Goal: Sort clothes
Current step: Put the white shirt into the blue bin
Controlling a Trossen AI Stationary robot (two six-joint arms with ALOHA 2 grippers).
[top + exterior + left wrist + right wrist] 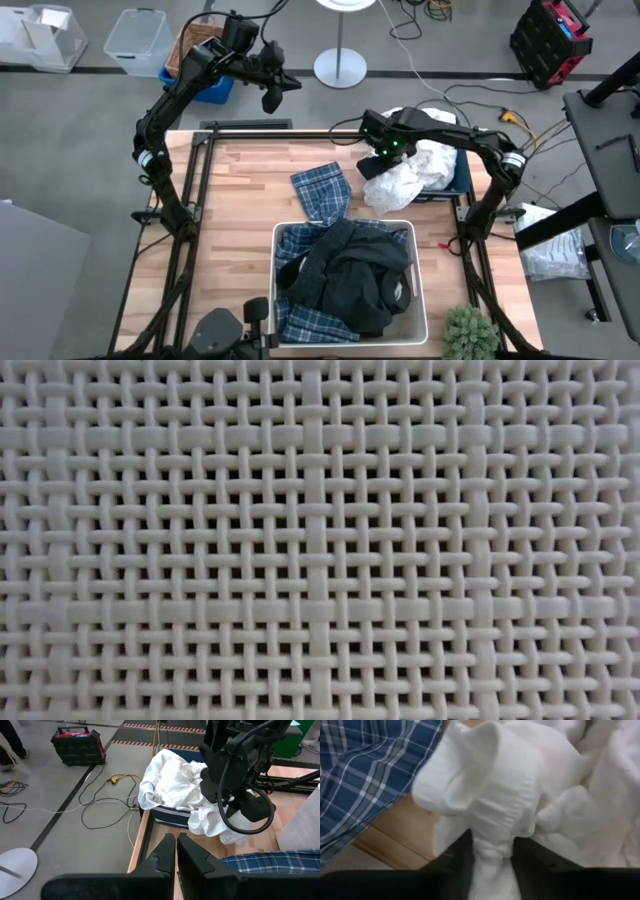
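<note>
Right gripper [491, 852]: jaws clenched on a bunched fold of the white garment [400, 182], just beyond the white bin [420, 300].
Left gripper [176, 851]: raised past the worktop's [240, 200] far edge, jaws apparently pressed together on nothing.
Plaid garment [322, 192]: mostly inside the bin under the dark clothes, one part hanging over the far rim onto the worktop.
Dark garments [350, 275]: heaped inside the bin.
</note>
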